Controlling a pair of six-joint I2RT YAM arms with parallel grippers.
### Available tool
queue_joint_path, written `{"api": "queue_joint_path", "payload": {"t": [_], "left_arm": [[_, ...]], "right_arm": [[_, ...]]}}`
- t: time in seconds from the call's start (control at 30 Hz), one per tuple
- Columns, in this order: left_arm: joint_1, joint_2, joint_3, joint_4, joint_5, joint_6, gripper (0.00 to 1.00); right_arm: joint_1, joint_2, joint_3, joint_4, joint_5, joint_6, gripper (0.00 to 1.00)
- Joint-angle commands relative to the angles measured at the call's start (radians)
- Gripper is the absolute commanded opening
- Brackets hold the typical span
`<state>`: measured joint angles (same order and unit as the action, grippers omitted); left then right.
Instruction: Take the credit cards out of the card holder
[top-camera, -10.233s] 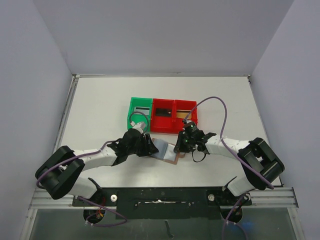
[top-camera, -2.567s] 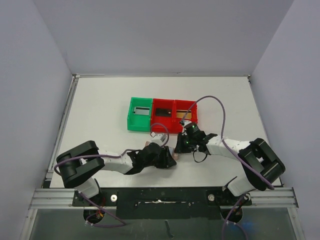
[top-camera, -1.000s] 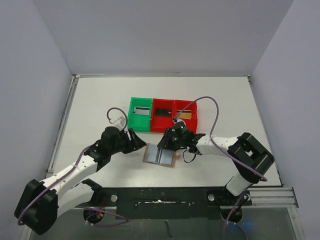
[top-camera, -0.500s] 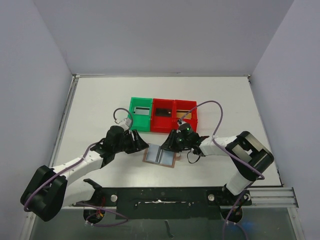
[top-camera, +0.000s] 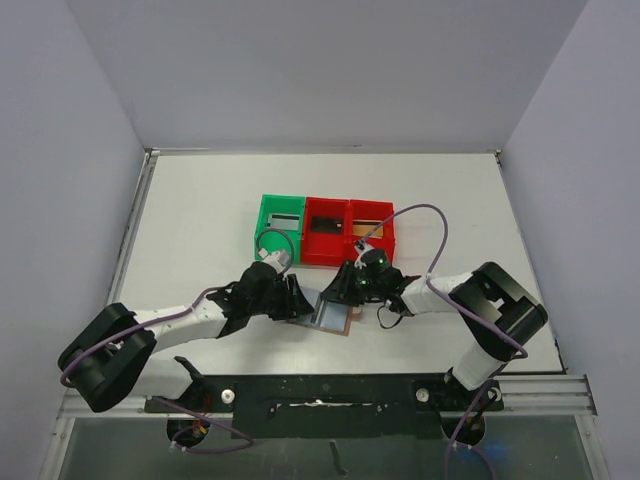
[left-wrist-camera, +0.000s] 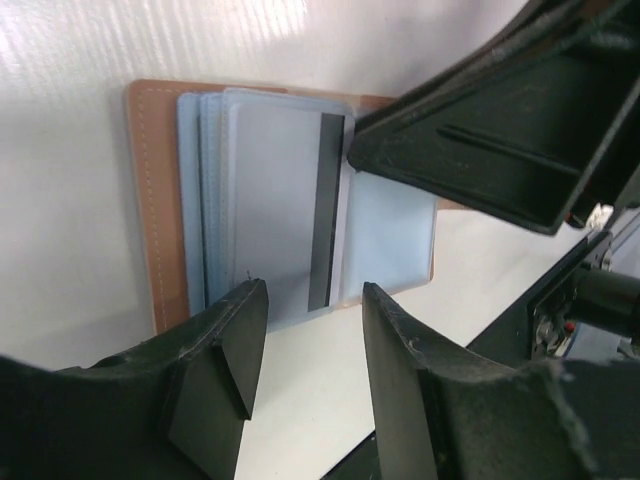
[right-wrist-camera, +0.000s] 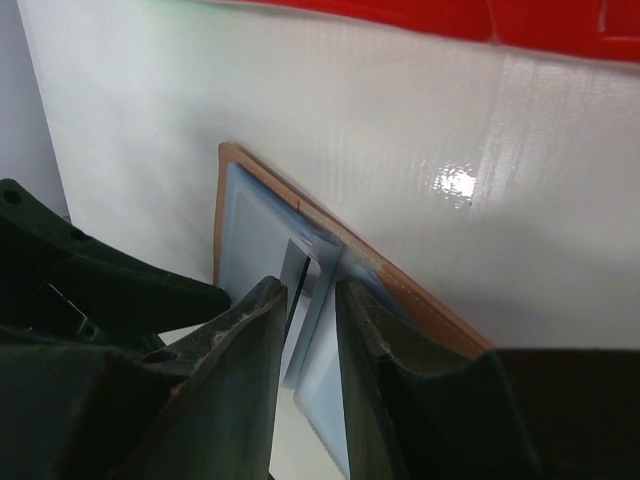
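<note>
The left hand (left-wrist-camera: 312, 292) hangs just above the white bench (top-camera: 190, 230), jaws apart with nothing between them, at 9 o'clock of the flat brown leather-like card holder (top-camera: 337, 320). The holder lies open on the bench at 6 o'clock of a row of bins, a green plastic bin (top-camera: 262, 236) beside two red plastic bins (top-camera: 320, 256). Its pale blue-grey pockets (left-wrist-camera: 395, 230) face up, and a pale card with a dark stripe (left-wrist-camera: 285, 200) sits in one half. The right hand (right-wrist-camera: 310, 288) reaches in from 1 o'clock, fingers over the fold with a narrow gap. A pocket edge shows in that gap, but I cannot tell whether they pinch it.
</note>
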<state>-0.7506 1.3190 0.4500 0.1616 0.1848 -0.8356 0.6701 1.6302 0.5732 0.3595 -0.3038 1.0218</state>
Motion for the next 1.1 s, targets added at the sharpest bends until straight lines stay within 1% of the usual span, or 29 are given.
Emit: {"api": "queue_joint_path", "payload": {"t": [0.0,0.13,0.23,0.33,0.43,0.57,0.63,0.8,0.97,1.07], "left_arm": [[-0.008,-0.016,0.002,0.017,-0.104,-0.047,0.41],[-0.009,-0.048,-0.010,-0.006,-0.138,-0.052,0.41],[-0.009,-0.067,0.004,-0.036,-0.155,-0.038,0.41],[-0.009,-0.081,0.034,-0.077,-0.187,-0.013,0.42],[-0.009,-0.062,0.062,-0.099,-0.199,0.021,0.43],[-0.017,0.012,0.091,-0.106,-0.178,0.049,0.42],[-0.038,0.034,0.092,-0.095,-0.171,0.052,0.40],[-0.064,0.018,0.069,-0.108,-0.198,0.010,0.35],[-0.077,-0.019,0.028,-0.093,-0.209,-0.033,0.34],[-0.078,-0.020,0.021,-0.099,-0.219,-0.039,0.34]], "right_arm": [[0.027,-0.014,-0.005,0.069,-0.025,-0.006,0.29],[0.051,0.006,0.003,0.063,0.000,0.033,0.28],[0.066,0.021,-0.004,0.057,0.061,0.080,0.28],[0.066,0.032,-0.021,0.075,0.090,0.115,0.25],[0.065,0.033,-0.027,0.089,0.097,0.124,0.20],[0.065,0.033,-0.020,0.103,0.071,0.107,0.20],[0.065,0.031,-0.022,0.126,0.054,0.107,0.22],[0.069,0.018,-0.027,0.144,0.019,0.082,0.24],[0.068,0.003,-0.027,0.130,-0.013,0.032,0.18],[0.067,-0.004,-0.019,0.128,-0.059,-0.017,0.16]]}}
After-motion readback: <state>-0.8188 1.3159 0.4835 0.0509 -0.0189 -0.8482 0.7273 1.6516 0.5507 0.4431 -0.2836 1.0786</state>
